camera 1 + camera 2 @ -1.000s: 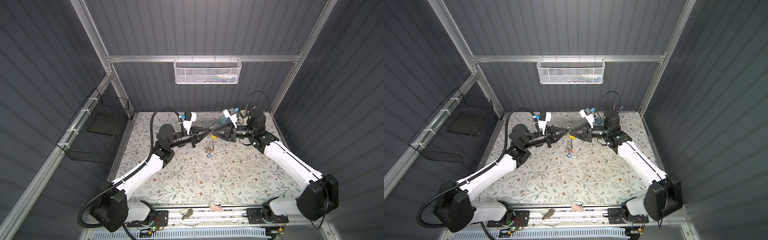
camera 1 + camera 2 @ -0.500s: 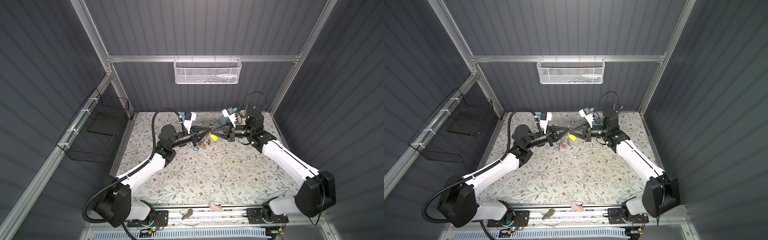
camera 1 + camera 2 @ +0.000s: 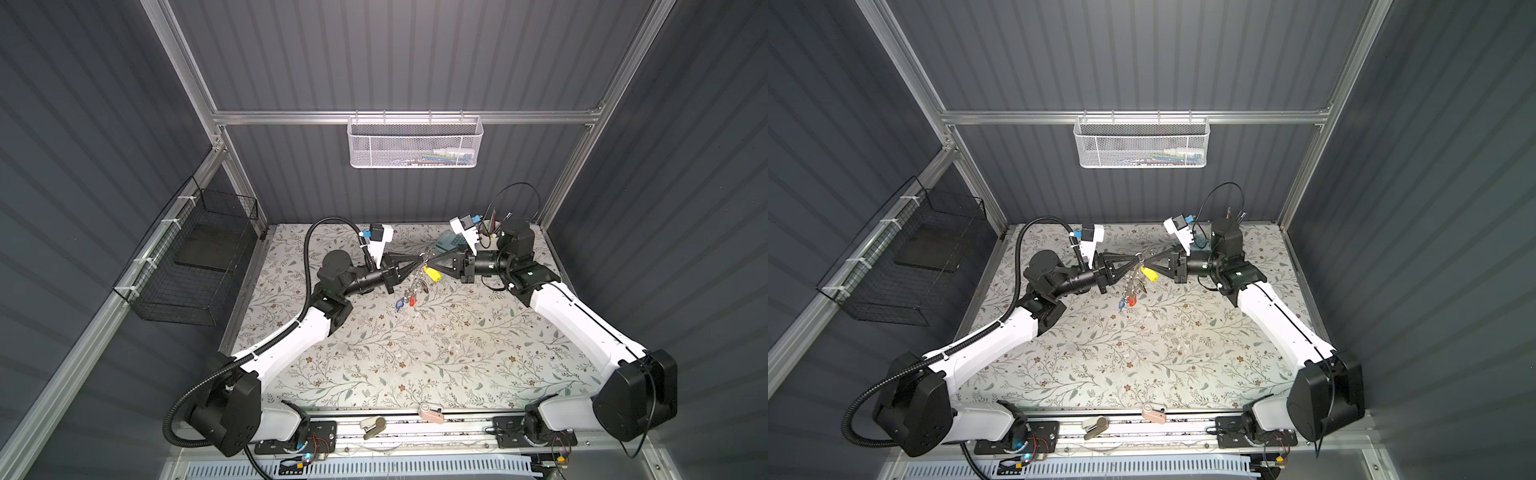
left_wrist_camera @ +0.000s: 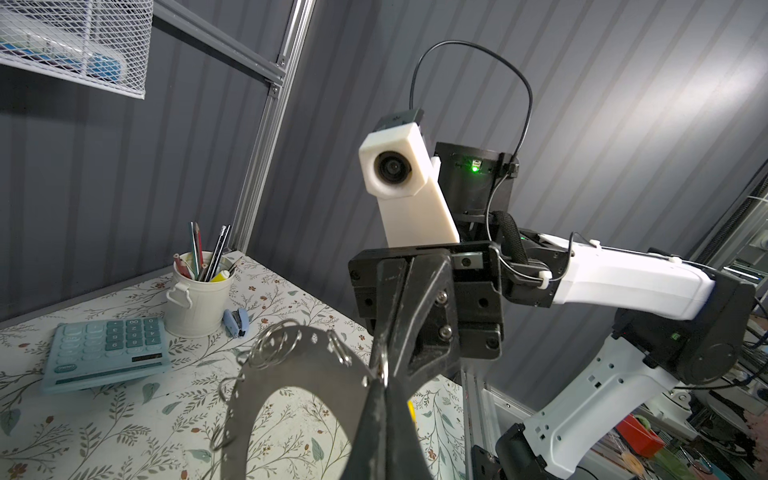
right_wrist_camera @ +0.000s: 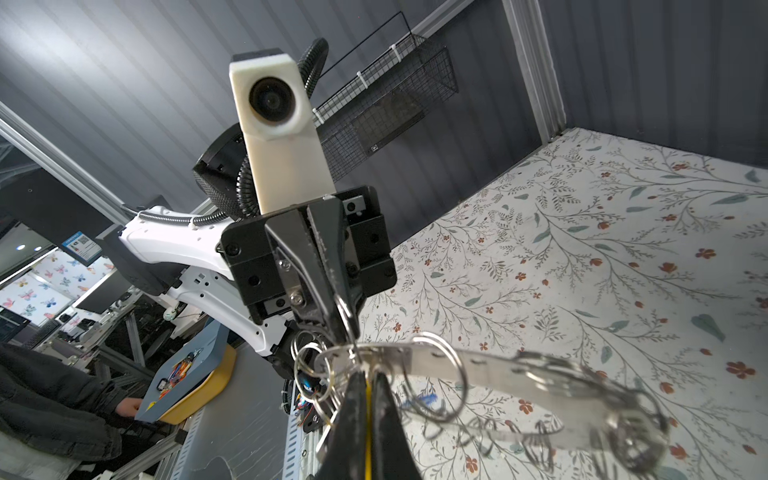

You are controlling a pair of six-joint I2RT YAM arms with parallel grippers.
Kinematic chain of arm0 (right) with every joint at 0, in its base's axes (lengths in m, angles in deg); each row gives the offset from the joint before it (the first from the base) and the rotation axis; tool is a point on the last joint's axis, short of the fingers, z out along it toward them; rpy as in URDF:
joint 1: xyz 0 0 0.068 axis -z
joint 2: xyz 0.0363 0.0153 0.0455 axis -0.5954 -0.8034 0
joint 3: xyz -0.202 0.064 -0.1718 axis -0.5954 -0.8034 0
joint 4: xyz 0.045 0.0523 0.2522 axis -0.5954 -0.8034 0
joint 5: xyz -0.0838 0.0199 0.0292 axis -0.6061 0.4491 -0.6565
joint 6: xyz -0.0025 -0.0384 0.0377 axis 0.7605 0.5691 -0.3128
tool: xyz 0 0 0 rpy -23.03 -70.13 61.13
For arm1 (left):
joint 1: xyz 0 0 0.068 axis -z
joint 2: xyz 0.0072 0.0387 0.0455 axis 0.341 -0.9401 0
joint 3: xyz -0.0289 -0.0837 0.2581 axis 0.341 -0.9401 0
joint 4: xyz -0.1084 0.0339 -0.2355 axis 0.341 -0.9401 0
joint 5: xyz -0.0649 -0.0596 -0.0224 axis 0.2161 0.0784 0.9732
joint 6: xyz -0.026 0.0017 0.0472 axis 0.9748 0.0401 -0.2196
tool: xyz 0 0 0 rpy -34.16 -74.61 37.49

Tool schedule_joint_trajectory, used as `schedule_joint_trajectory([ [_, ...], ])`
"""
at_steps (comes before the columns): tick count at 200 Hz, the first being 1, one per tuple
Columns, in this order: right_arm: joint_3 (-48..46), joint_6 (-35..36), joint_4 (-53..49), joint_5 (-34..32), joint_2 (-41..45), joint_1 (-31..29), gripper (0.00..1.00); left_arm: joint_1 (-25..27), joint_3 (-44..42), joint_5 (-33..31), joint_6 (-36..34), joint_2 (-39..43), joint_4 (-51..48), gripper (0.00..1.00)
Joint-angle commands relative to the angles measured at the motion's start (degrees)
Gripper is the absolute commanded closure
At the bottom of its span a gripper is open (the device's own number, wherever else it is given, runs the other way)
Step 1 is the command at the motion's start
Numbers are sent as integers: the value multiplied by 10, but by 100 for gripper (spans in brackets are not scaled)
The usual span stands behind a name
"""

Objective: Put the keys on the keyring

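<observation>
Left gripper [image 3: 419, 263] clamps keyring [image 4: 299, 361]; right gripper [image 3: 429, 263] pinches its wire loop [image 4: 384, 365]. Opposed pulling could spill yellow-tagged key [image 3: 432, 273] beneath.

Large flat grey metal keyring [image 4: 299, 374], with small wire loops all round its outer edge, is hanging tilted in the air with its wide centre open. In both top views it's showing nearly edge-on [image 3: 415, 277]. The left gripper [image 4: 382, 380] is pinching its rim beside one loop.

Small metal key with a yellow oblong plastic tag [image 3: 432, 273] is sitting at the ring's high end, and the right gripper [image 5: 365, 376] is clamping a wire loop, just beside the rim.

Red-tagged key [image 3: 412, 300] and blue-tagged key [image 3: 400, 305] are dangling side by side below the ring's low end, probably on loops; they're too small to confirm.
</observation>
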Motion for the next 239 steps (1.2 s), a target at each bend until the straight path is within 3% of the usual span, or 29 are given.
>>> schedule_joint_trajectory([
  [1,-6,7,-6,-3,15,6,95,3,-1,4,-13,21,14,100],
  [40,-7,0,0,1,13,5,93,3,6,12,-9,19,18,100],
  [90,-15,-12,17,3,12,5,100,3,3,13,-7,27,17,100],
  [158,0,-18,29,3,-13,-8,100,4,4,23,19,4,57,100],
  [239,-1,-19,28,-3,-9,3,100,4,0,8,-5,4,33,100],
])
